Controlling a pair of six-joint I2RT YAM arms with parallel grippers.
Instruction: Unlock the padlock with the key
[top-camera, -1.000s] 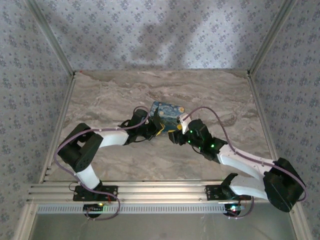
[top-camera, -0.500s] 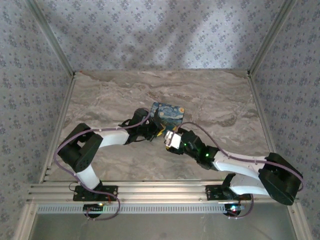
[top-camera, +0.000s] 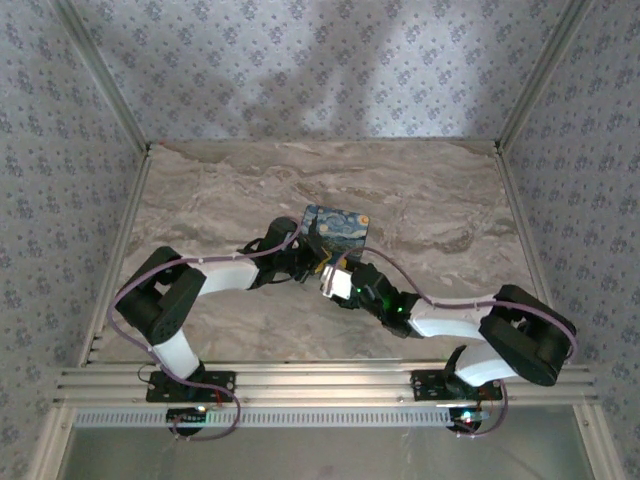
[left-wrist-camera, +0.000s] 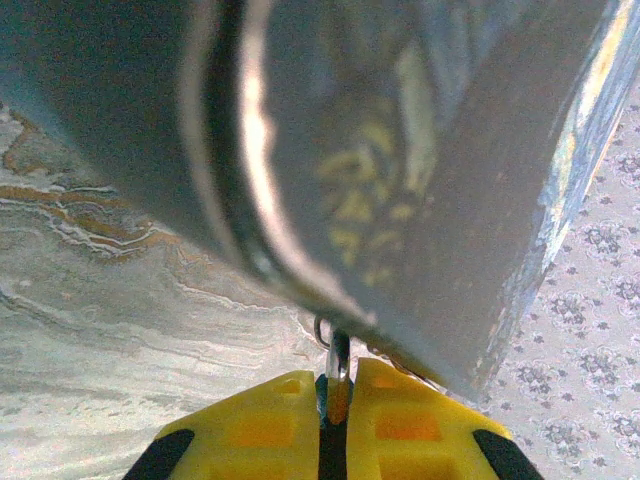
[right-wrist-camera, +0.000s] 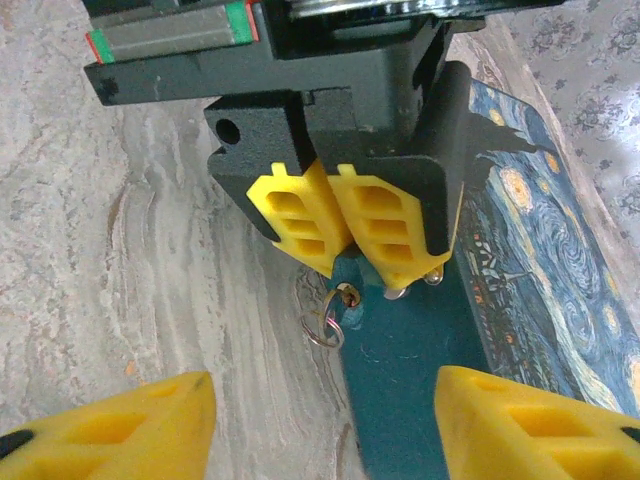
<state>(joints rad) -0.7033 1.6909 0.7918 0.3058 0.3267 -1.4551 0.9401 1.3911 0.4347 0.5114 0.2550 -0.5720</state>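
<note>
Since 1.0 s ago: the right arm has folded its elbow back toward its base and swung its wrist left. The right gripper (top-camera: 330, 275) now sits just beside the left gripper (top-camera: 318, 262) at the near edge of the box (top-camera: 338, 225). Left arm and box are unchanged.

Left fingers (right-wrist-camera: 300, 225): yellow pads pressed together with no gap visible. Their tips pinch the top of the padlock (right-wrist-camera: 350, 280), a small teal body poking out just below them. In the left wrist view, the same pads (left-wrist-camera: 270, 420) meet on a thin metal piece.

A brassy round spot shows on the padlock's lower end, and a small metal ring (right-wrist-camera: 324, 330) hangs from it. Cannot tell whether the key is seated there.

Right fingers (right-wrist-camera: 500, 410): spread wide, nothing between them, held short of the padlock and ring, not touching either.

Padlock position: against the teal front face of the night-sky printed box, at the box's near side. The box rests on the marbled table (top-camera: 200, 220), roughly mid-table.
</note>
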